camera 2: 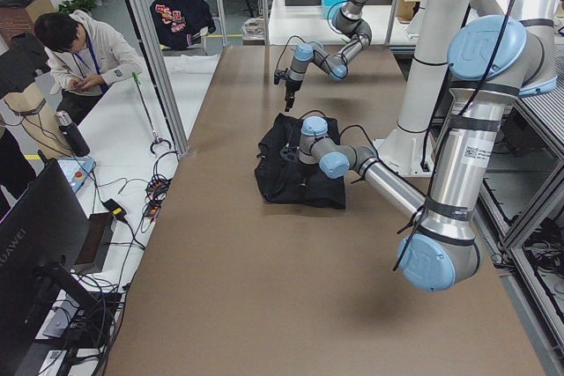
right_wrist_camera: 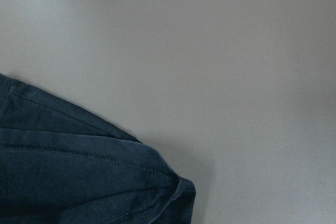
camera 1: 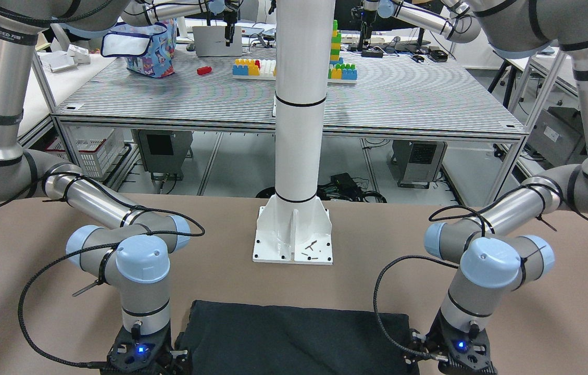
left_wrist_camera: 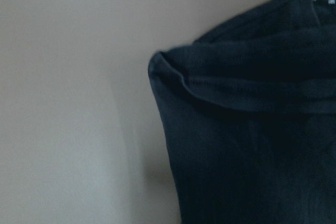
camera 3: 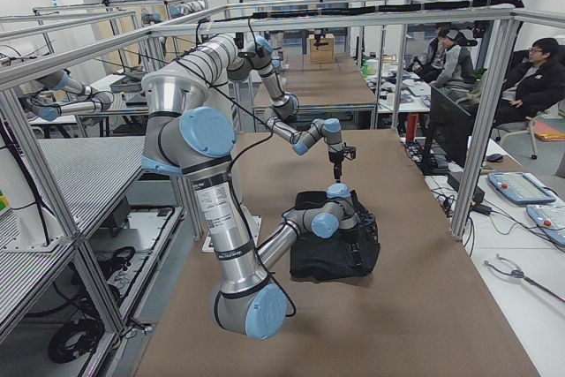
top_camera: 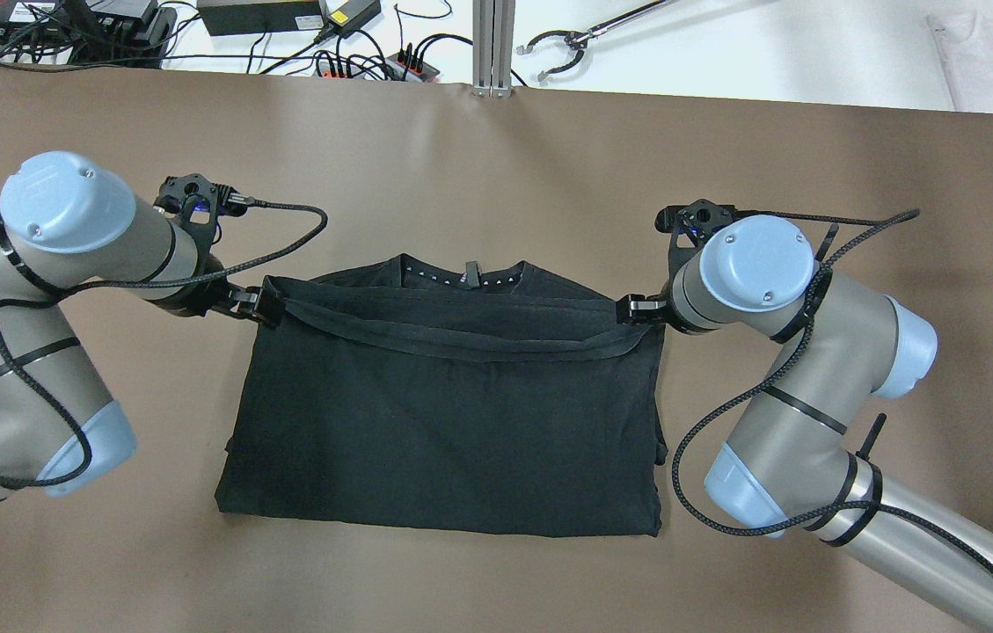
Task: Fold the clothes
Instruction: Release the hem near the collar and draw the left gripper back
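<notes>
overhead view: the black clothes [top_camera: 443, 422] lie in the middle of the brown table [top_camera: 496, 149], already doubled into a rough rectangle. the left gripper [top_camera: 266, 304] has its fingers open above the hem at the cloth's 10 o'clock corner. the right gripper [top_camera: 637, 309] is open above the 2 o'clock corner the same way. the hemmed edge lies between them, just short of the collar [top_camera: 470, 271] at 12 o'clock. it looks as if the pair hold neither corner and this layer already lies down. a black cable [top_camera: 676, 457] from the right arm loops close beside the cloth's 3 o'clock edge and could snag it. in the front-facing view, a white pole base [camera 1: 294, 234] stands at 12 o'clock from the cloth, apart from it.
</notes>
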`<state>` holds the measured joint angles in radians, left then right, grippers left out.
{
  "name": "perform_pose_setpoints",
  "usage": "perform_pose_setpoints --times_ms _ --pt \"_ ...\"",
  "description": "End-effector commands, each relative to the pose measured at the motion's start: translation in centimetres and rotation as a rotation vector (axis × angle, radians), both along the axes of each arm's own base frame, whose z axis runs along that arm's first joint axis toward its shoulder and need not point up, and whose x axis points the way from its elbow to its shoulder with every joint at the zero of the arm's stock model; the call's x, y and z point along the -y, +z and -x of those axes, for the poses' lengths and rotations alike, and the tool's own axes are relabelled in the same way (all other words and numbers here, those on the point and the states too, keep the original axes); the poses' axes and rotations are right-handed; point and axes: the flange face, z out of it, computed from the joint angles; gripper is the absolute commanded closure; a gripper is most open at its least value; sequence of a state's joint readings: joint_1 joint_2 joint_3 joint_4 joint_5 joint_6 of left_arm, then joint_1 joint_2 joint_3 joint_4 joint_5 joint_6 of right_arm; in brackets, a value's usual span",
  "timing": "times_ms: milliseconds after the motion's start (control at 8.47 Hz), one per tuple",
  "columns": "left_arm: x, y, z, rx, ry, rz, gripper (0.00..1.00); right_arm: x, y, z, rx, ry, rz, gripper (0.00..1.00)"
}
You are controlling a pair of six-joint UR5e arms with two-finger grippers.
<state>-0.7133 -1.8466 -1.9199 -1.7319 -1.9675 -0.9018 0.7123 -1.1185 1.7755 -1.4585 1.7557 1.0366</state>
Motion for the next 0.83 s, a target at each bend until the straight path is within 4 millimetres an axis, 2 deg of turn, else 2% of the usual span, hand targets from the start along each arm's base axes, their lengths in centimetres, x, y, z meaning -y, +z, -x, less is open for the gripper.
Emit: perform_pose_setpoints --times_ms 0,118,236,354,591,709 --pt "-6.0 3.2 -2.9 0.022 0.058 0.012 0.00 -0.3 0.2 0.1 0.004 -0.003 -0.003 0.06" --pt "-8.2 5.0 -3.8 0.007 0.063 0.009 0.01 -0.3 0.3 0.1 0.003 -0.003 -0.002 0.06" --pt "-9.4 6.0 -4.3 0.001 0.070 -0.006 0.10 -0.4 0.5 0.1 0.000 -0.004 -0.001 0.06" --pt "-10.2 6.0 -4.9 0.001 0.078 0.001 0.22 -0.4 0.6 0.1 -0.001 -0.004 0.000 0.06" --pt "-11.5 5.6 -6.2 -0.009 0.085 0.027 0.24 -0.4 0.7 0.0 -0.001 -0.004 0.000 0.06" --pt "-11.9 5.7 -6.6 -0.005 0.090 0.023 0.28 -0.4 0.7 0.0 -0.002 -0.004 0.001 0.06"
